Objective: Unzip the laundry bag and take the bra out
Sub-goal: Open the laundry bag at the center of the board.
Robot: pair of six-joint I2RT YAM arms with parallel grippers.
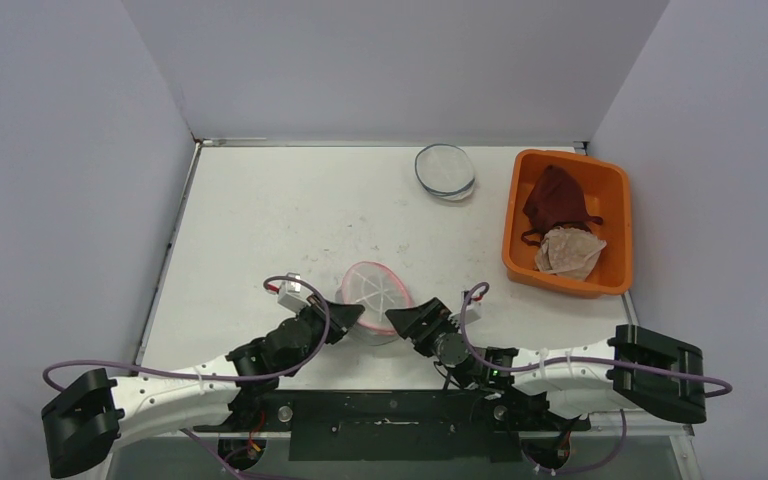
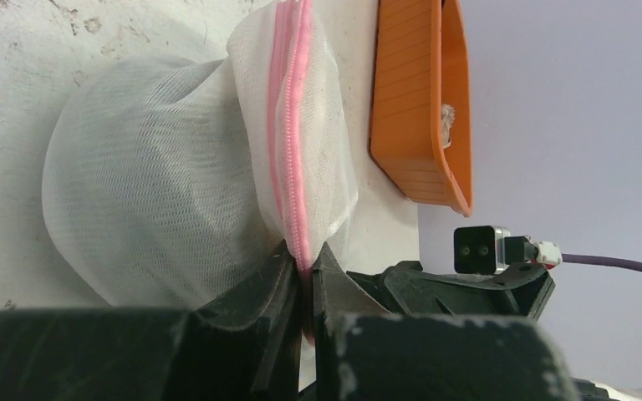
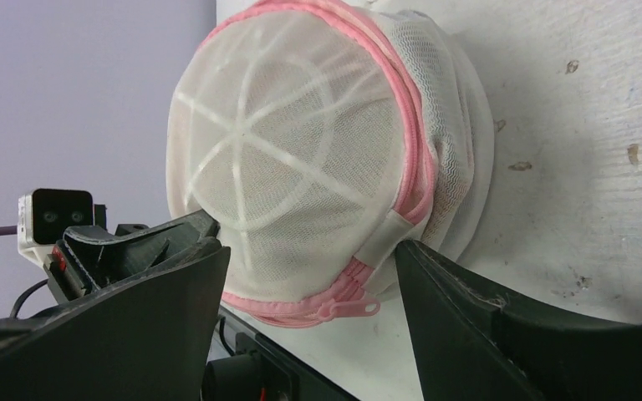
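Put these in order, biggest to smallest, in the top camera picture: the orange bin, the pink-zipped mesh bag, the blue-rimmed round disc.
1. orange bin, clearly the largest.
2. pink-zipped mesh bag.
3. blue-rimmed round disc, the smallest.

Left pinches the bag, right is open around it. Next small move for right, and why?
Probably nudge the right gripper onto the zipper pull and close. Its jaws stand open astride the laundry bag, the pull lies ungripped between them, the zipper looks shut, and the left gripper pinches that zipper as an anchor.
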